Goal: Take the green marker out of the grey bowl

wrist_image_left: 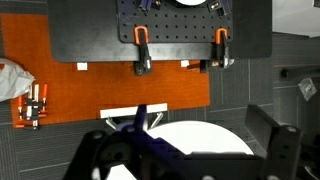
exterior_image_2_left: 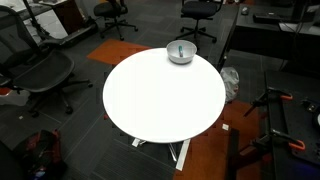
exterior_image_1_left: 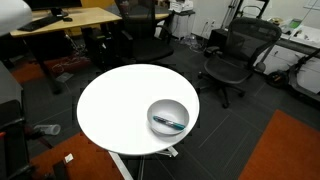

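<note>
Green marker [exterior_image_1_left: 168, 124] lies in grey bowl [exterior_image_1_left: 172, 107] by tabletop [exterior_image_1_left: 110, 110] near-right edge. Our gripper [wrist_image_left: 185, 165] spread wide, empty. We risk knocking bowl over edge if gripper clips rim.

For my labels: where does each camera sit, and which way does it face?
Exterior view: high, looking down on the table, bowl with marker at its near edge; a bit of robot arm shows at top left.
Exterior view: roughly opposite, bowl at the table's far edge; no robot shows.
Wrist view: looks past the open gripper at table edge and orange floor.
Shared: both exterior views show table and bowl.
</note>
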Controlling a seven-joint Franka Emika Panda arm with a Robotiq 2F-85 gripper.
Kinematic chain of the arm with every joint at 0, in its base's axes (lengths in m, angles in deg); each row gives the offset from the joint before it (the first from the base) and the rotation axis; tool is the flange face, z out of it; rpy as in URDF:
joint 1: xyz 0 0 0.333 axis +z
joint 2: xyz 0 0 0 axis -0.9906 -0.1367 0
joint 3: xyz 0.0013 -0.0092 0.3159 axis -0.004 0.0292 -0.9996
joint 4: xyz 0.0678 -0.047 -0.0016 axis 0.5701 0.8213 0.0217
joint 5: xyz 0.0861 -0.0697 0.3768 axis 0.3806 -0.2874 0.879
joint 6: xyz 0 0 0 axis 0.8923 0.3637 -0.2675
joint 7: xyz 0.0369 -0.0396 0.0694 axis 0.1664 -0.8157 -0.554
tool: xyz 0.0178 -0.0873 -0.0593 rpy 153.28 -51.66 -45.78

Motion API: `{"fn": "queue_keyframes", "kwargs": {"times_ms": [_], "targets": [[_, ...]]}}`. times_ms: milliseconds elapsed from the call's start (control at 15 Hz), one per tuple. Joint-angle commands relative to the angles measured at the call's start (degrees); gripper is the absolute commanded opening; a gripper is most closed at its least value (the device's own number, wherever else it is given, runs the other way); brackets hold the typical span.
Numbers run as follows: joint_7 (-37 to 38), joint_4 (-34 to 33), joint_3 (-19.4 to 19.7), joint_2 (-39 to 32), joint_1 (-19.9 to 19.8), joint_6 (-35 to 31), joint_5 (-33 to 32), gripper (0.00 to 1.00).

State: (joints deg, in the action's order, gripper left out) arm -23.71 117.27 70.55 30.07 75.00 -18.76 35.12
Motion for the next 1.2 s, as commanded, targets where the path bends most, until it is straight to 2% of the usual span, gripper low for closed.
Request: {"fn": "queue_keyframes", "kwargs": {"times_ms": [0,200,400,800,1133], "targets": [[-0.38,-0.03,-1.79,-0.42,-1.58,-0.37,0.73,1.0],[-0.48,-0.31,-2.06,-0.53,-0.95,-0.88,3.14,1.0],[2.95,0.12,-3.16,-0.11,-1.35,-3.02,6.86,1.0],[17.69,2.61,-7.45,0.1,-3.06,-13.02,12.98,1.0],[31.87,3.06,-11.85,-2.62,-3.79,-24.02,14.29,1.0]]}}
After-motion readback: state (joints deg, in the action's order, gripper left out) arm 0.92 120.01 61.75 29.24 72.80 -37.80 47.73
